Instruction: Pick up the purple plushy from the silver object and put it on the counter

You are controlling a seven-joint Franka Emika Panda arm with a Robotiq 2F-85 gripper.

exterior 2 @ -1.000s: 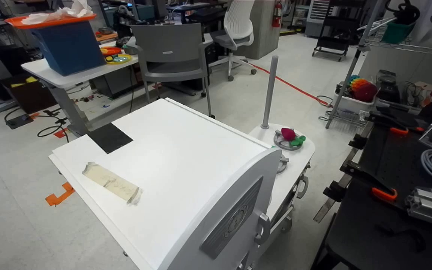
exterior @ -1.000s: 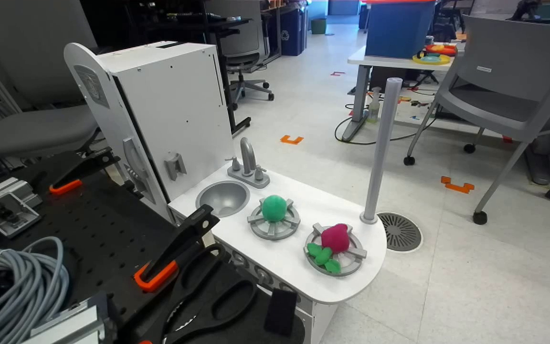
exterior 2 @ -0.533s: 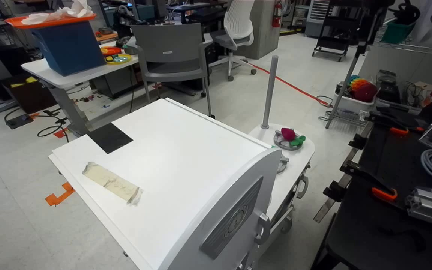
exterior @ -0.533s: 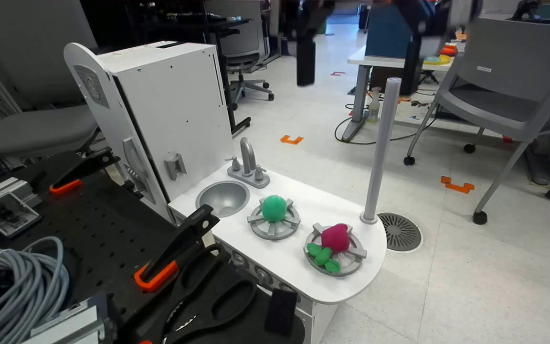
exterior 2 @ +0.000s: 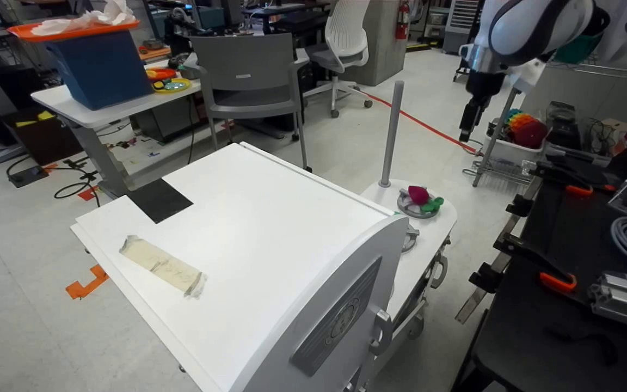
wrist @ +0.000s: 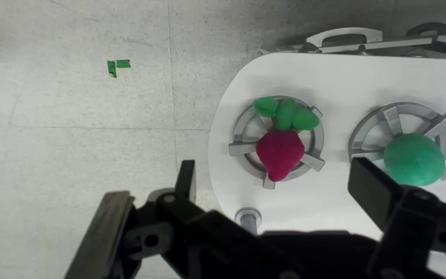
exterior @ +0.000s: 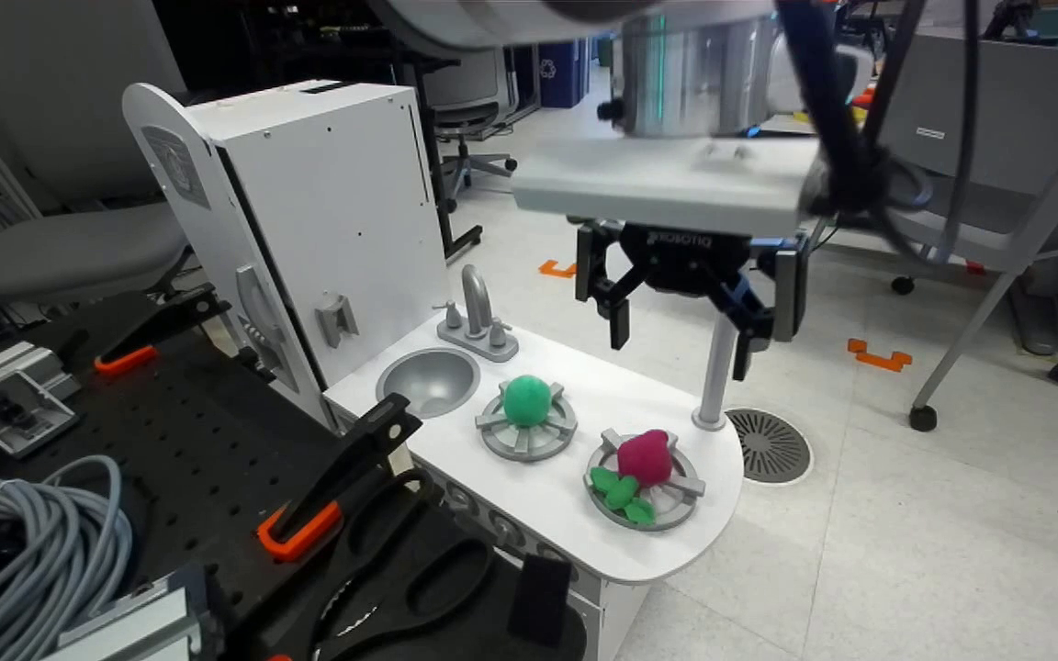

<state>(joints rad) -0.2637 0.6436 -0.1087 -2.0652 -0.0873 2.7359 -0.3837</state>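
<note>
The purple plushy is a magenta lump with green leaves. It lies on a silver spoked ring, the silver object, at the rounded end of the white counter. In an exterior view the plushy also sits on its silver object. My gripper is open and empty, above the counter and apart from the plushy. It also hangs high in an exterior view. In the wrist view my open fingers stand wide on either side, with the plushy below between them.
A green ball sits on a like silver ring. A grey post rises from the counter behind the plushy. A faucet, a sink and a tall white cabinet stand farther along. A black table with clamps is nearby.
The arm was out of view one second ago and entered from the top. My gripper has come down toward the counter, still open. The plushy has not moved.
</note>
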